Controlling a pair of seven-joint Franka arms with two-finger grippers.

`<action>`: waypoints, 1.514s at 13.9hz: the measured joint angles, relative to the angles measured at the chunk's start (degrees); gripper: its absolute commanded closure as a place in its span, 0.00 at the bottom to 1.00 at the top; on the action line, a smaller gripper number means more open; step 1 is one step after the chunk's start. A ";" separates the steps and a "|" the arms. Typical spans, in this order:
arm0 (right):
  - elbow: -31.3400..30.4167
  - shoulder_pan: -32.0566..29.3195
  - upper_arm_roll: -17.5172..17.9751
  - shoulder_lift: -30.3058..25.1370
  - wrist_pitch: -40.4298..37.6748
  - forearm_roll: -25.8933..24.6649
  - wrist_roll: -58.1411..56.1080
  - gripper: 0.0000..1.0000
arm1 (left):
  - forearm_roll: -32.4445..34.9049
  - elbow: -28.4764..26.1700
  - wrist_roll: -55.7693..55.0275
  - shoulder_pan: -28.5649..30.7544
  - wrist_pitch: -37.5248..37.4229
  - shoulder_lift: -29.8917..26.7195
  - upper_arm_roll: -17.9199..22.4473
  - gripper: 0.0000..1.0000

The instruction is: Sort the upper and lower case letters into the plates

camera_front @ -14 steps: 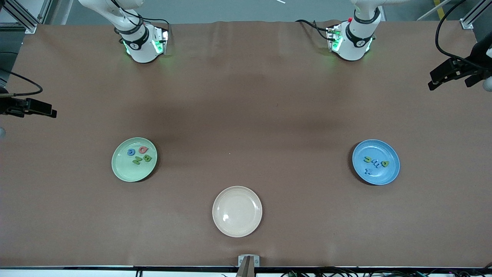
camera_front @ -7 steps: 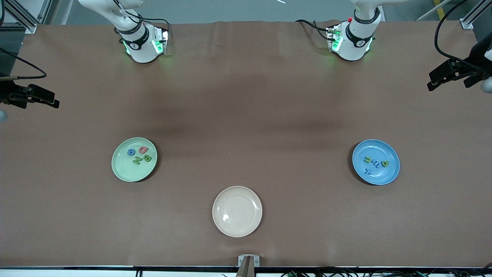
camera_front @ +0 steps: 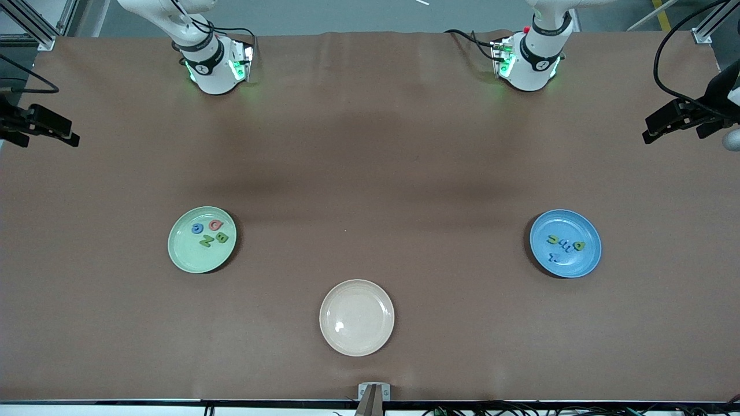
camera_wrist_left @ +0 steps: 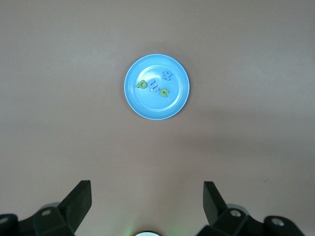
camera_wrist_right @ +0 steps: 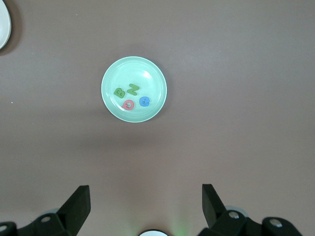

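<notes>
- Sorting looks complete, judged from the layout: no loose letter lies on the brown surface [camera_front: 370,173] in any view.
- Mint green plate [camera_front: 202,239], toward the right arm's end of the surface, carries four letters [camera_wrist_right: 130,96]: a green B, a green N, a pink ring-shaped one and a blue one. The B and N read as capitals; the case of the other two cannot be settled.
- Sky blue plate [camera_front: 565,243], toward the left arm's end, carries four small letters [camera_wrist_left: 156,87] in green and blue, resting close together. They appear to be lower case, though individual shapes are too small to name with certainty.
- Cream plate [camera_front: 356,317], nearer the front camera and between the two coloured plates, holds nothing.
- Left hand [camera_wrist_left: 146,202] hangs high over the surface, with the blue plate well clear below. Its fingers [camera_wrist_left: 78,200] stand wide apart, released, gripping and touching nothing.
- Right hand [camera_wrist_right: 145,204] hangs high likewise, with the green plate well clear below. Its fingers [camera_wrist_right: 78,203] are spread wide, released, empty.
- Neither hand is near any plate; in my judgement nothing is left to place, and both arms wait at the outer edges of the surface.
</notes>
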 measured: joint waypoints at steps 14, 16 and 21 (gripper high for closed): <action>-2.39 -0.97 -0.24 -1.76 0.10 -0.02 -0.01 0.00 | 0.00 0.02 0.00 -0.15 0.07 0.00 -0.09 0.00; -2.66 -0.98 -0.20 -2.07 0.33 -0.02 -0.01 0.00 | 0.00 0.16 0.00 -0.15 0.18 0.00 -0.09 0.00; -2.70 -1.40 1.05 -2.26 0.66 -0.03 -0.03 0.00 | 0.00 1.19 0.00 -0.04 0.34 0.00 -0.02 0.00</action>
